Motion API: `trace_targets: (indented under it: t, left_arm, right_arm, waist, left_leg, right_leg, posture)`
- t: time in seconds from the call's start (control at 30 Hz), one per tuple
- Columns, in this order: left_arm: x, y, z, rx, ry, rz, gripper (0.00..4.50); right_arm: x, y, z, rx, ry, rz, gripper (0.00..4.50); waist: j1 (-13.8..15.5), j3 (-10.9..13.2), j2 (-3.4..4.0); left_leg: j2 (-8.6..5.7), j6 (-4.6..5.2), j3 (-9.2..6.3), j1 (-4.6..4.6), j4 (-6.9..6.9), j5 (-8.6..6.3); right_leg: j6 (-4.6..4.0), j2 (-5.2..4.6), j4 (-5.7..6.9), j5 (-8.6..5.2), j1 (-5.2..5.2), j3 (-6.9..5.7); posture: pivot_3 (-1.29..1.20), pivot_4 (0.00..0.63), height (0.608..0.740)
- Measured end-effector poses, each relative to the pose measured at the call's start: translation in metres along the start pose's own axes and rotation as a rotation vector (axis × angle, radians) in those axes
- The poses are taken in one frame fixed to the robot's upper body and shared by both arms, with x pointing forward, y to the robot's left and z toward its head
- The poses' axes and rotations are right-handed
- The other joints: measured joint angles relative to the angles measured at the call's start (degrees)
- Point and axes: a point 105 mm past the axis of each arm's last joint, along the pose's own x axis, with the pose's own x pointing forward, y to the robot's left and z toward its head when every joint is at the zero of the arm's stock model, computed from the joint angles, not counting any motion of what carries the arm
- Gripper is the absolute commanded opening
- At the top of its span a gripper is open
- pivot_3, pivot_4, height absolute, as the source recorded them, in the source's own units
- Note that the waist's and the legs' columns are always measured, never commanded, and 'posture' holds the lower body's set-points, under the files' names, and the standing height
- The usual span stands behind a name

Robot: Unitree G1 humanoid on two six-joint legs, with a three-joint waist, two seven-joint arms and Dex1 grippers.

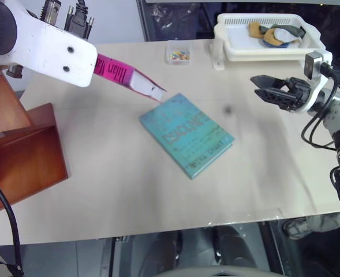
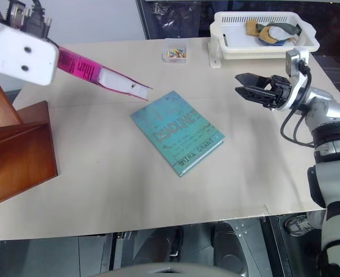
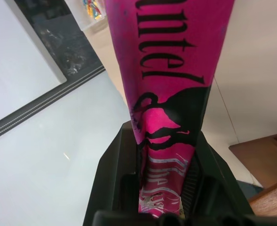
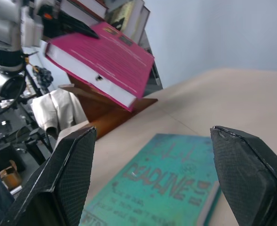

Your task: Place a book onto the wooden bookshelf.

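The bright pink book [image 1: 126, 76] hangs tilted in the air above the table's far left, its free end pointing toward the teal book. My left gripper [image 3: 164, 141] is shut on its upper end, with a black finger on each cover. The wooden bookshelf [image 1: 25, 156], reddish-brown with slanted panels, stands at the table's left edge, below and beside the held book. My right gripper [image 1: 262, 88] hovers open over the right side of the table, pointing left toward the books with nothing between its fingers.
A teal-blue book [image 1: 187, 134] lies flat in the middle of the pale table. A white basket [image 1: 227, 34] with small items stands at the back right. A small clear box of coloured bits [image 1: 177, 55] sits at the back centre.
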Motion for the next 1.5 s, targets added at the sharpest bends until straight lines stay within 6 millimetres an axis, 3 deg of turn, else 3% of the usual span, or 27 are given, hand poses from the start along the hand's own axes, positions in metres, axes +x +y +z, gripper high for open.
trace_targets:
  t: [0.2,0.4,0.5,0.77,1.03,1.23,1.4,1.5]
  left_arm:
    - [0.009,-0.036,0.027,-0.079,-0.093,-0.074,0.65]
    - [-0.004,-0.038,0.029,-0.119,-0.076,-0.024,0.65]
    - [-0.008,-0.044,0.024,-0.138,-0.044,-0.038,0.65]
    - [-0.04,-0.056,-0.006,-0.199,0.179,-0.056,0.65]
    - [-0.074,-0.048,-0.011,-0.266,0.245,0.04,0.65]
    - [-0.079,-0.062,-0.024,-0.342,0.3,0.025,0.65]
    - [-0.094,-0.071,-0.035,-0.367,0.375,0.05,0.65]
    - [-0.106,-0.086,-0.044,-0.415,0.446,0.048,0.65]
  right_arm:
    - [0.005,-0.002,0.0,-0.01,0.025,-0.003,3.93]
    - [0.009,-0.004,0.001,-0.012,0.03,-0.001,3.93]
    - [0.009,-0.004,0.002,-0.015,0.032,-0.003,3.93]
    - [0.017,-0.007,0.002,-0.021,0.028,-0.001,3.93]
    - [0.023,-0.008,0.002,-0.01,0.02,0.006,3.93]
    - [0.034,-0.005,0.022,-0.04,0.006,0.035,3.93]
    - [0.041,-0.004,0.02,-0.014,-0.005,0.056,3.93]
    - [0.046,-0.002,0.017,0.011,0.004,0.075,3.93]
  waist:
    - [-0.8,0.0,-0.02]
    - [-0.7,0.0,-0.02]
    - [-0.8,0.0,-0.02]
    - [-0.8,0.0,0.01]
    - [-0.8,0.1,0.05]
    - [-1.0,0.2,0.2]
    - [-0.9,0.2,0.26]
    - [-0.9,0.2,0.33]
  left_leg:
    - [0.09,-0.02,0.05,0.02,0.04,0.01]
    - [0.08,-0.03,0.06,0.03,0.05,0.01]
    - [0.08,-0.03,0.06,0.04,0.04,0.01]
    - [0.09,-0.05,0.08,0.05,0.01,0.02]
    - [0.09,-0.06,0.06,0.07,-0.03,0.02]
    - [0.16,-0.12,0.05,0.1,-0.13,0.05]
    - [0.15,-0.13,0.08,0.1,-0.17,0.05]
    - [0.15,-0.14,0.08,0.1,-0.25,0.04]
  right_leg:
    - [-0.01,0.05,0.16,-0.01,-0.1,0.02]
    - [-0.01,0.04,0.17,0.0,-0.09,0.02]
    - [-0.01,0.03,0.17,0.0,-0.09,0.03]
    - [-0.02,0.03,0.14,0.0,-0.09,0.03]
    - [-0.02,0.0,0.13,0.0,-0.08,0.02]
    - [-0.04,-0.01,0.1,-0.01,-0.09,0.01]
    - [-0.05,-0.24,0.07,0.0,-0.1,0.04]
    - [-0.06,-0.26,0.03,0.0,-0.11,0.04]
  posture:
    - [0.0,0.15,0.74]
    - [0.0,0.15,0.74]
    - [0.0,0.15,0.74]
    - [0.0,0.15,0.74]
    - [0.0,0.15,0.74]
    - [0.0,0.15,0.74]
    - [0.0,0.15,0.74]
    - [0.0,0.15,0.74]
